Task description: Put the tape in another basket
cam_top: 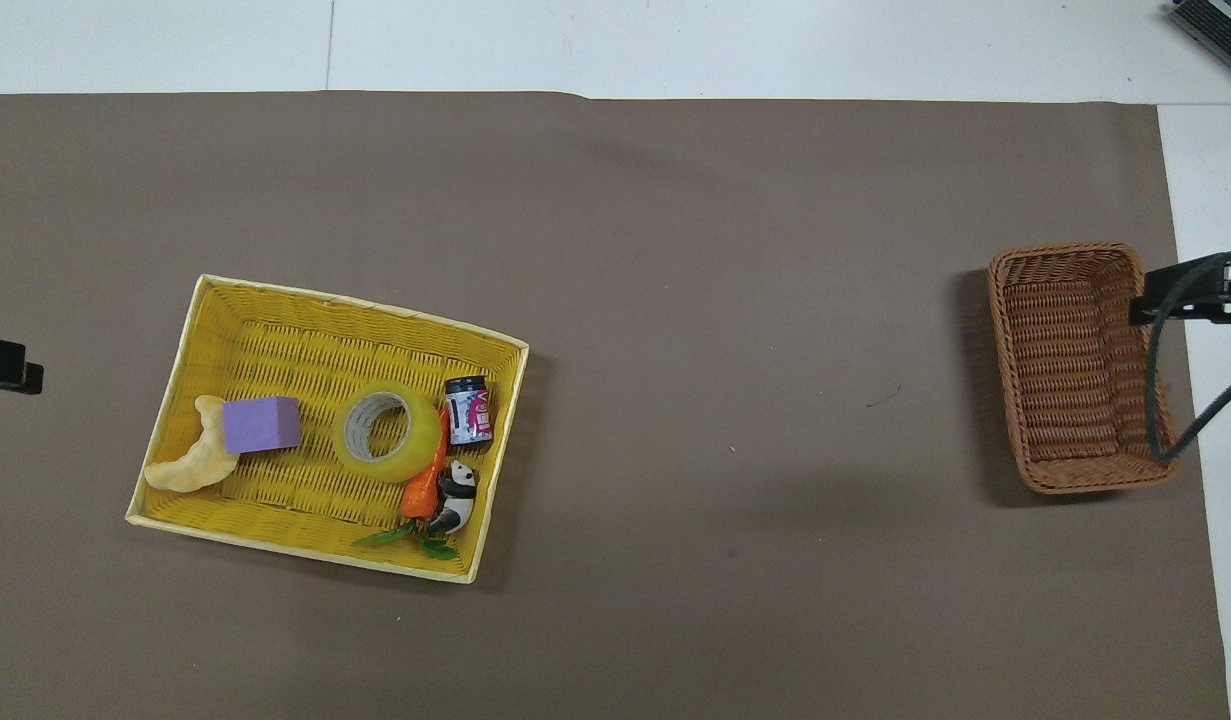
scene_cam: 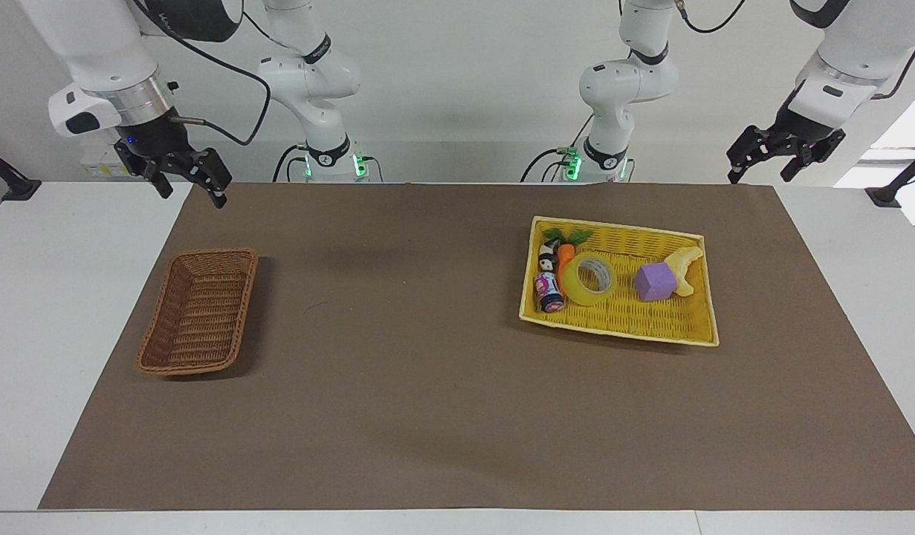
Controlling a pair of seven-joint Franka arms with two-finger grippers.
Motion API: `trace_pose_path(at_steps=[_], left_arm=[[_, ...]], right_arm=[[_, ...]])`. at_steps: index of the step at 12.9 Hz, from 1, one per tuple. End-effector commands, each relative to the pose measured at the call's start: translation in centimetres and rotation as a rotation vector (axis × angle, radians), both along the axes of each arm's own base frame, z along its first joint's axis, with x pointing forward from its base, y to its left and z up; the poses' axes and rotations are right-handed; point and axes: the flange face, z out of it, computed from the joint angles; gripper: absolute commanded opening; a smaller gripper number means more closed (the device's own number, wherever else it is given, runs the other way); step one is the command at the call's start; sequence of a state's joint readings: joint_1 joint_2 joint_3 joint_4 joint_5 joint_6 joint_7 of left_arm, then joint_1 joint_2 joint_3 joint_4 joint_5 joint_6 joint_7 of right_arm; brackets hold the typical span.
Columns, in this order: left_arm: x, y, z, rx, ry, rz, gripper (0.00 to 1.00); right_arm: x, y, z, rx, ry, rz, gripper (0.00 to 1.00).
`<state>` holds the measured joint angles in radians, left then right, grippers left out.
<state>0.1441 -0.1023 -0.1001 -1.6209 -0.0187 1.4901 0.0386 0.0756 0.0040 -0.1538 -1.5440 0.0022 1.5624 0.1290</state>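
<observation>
— Brown mat over white table. Tape?
— Lay flat in yellow tray, between purple block and small can; wicker basket well apart, toward right arm's end.
— Grippers?
— Left gripper and right gripper hung raised near table's robot edge, fingers spread, holding nothing.

No legible text or labels.
</observation>
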Motion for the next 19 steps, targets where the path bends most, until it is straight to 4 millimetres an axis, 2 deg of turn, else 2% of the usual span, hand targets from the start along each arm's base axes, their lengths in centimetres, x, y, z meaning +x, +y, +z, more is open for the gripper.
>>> trace_pose_path(at_steps=[1, 8, 12, 13, 16, 19], left_arm=[[-0.8, -0.3, -0.2, 0.019, 0.011, 0.008, 1.0], [-1.0, 0.4, -0.5, 0.018, 0.008, 0.016, 1.0], [-0.3, -0.8, -4.5, 0.01, 0.015, -0.006, 1.0], [0.1, -1.1, -5.4, 0.004, 0.001, -0.015, 1.0], [1.0, -3.6, -8.6, -0.041, -0.045, -0.084, 1.0], [1.6, -5.4, -10.7, -0.117, -0.09, -0.125, 1.0]], right_arm=[[-0.9, 0.1, 0.1, 0.021, -0.007, 0.023, 1.0], [-0.7, 0.0, 0.3, 0.014, -0.016, 0.023, 1.0], [-0.7, 0.0, 0.3, 0.009, -0.011, 0.031, 1.0], [-0.9, -0.1, 0.9, 0.007, -0.018, 0.029, 1.0], [-1.0, -0.1, 1.3, 0.002, -0.024, 0.028, 1.0], [-1.2, -0.4, 1.3, 0.002, -0.023, 0.023, 1.0]])
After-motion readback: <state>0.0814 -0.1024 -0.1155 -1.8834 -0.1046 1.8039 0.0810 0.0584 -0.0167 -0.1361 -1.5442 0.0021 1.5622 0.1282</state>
